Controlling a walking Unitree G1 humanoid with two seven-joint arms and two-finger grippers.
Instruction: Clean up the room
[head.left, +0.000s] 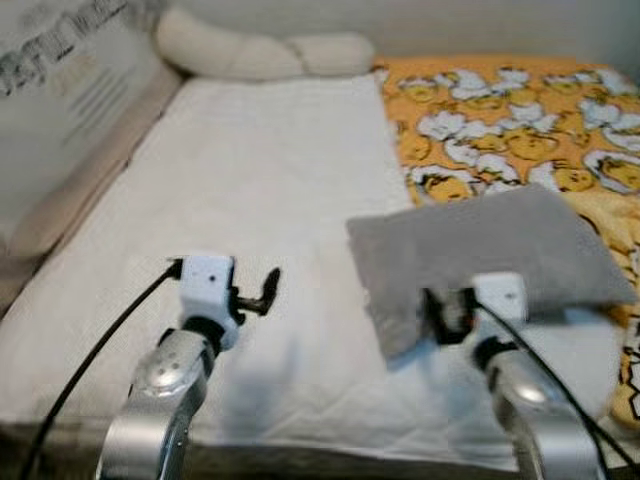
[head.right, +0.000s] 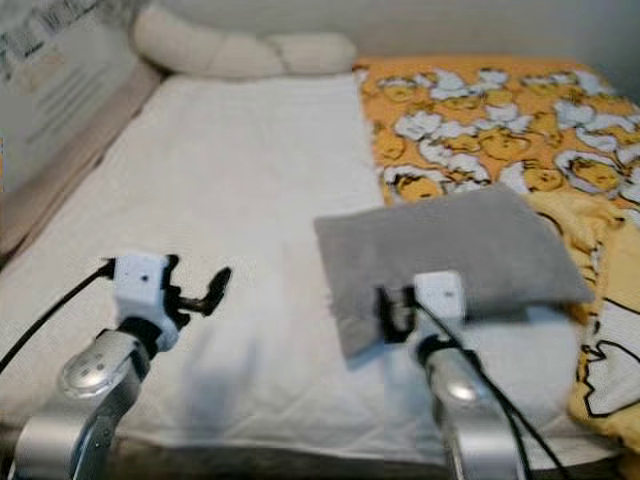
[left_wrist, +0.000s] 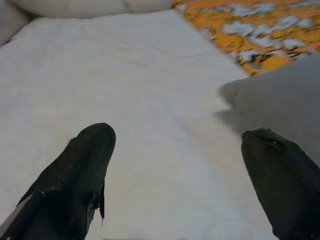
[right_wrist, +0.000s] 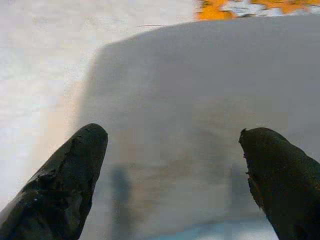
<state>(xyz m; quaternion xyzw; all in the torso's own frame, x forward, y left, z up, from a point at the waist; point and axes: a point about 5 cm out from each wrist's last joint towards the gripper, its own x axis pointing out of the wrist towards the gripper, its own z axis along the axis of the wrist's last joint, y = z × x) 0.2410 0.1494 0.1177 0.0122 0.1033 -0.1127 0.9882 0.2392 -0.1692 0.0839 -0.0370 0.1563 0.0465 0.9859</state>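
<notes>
Presently, right gripper (right_wrist: 172, 165): my jaws stand spread wide with nothing between them, both black fingers (right_wrist: 60, 185) hovering low over the near edge of the grey pillow (head.left: 480, 255), which lies directly ahead of them and close beneath. Item, grey pillow: flat on the bed (head.left: 250, 220), a rectangle with its long axis running across my view from left to right, slightly skewed, its near left corner toward me and its far right part resting over the orange duck-print blanket (head.left: 520, 110). Item, left gripper (left_wrist: 185, 180): jaws likewise apart and holding nothing, poised above bare white sheet, the pillow's left edge off to their right and a little ahead, apart from them. Judgement: the right arm is plainly the nearer one, and the pillow's long side faces its jaws, so a pinch on the near edge looks the likeliest next move; the left arm would have to cross toward the middle to help. Further out: long cream bolster (head.left: 260, 50) along the head of the bed, well apart from both arms, and a pale panel with blurred lettering (head.left: 70, 90) flanking the bed on my left. Contact between right fingers and pillow I cannot confirm.
</notes>
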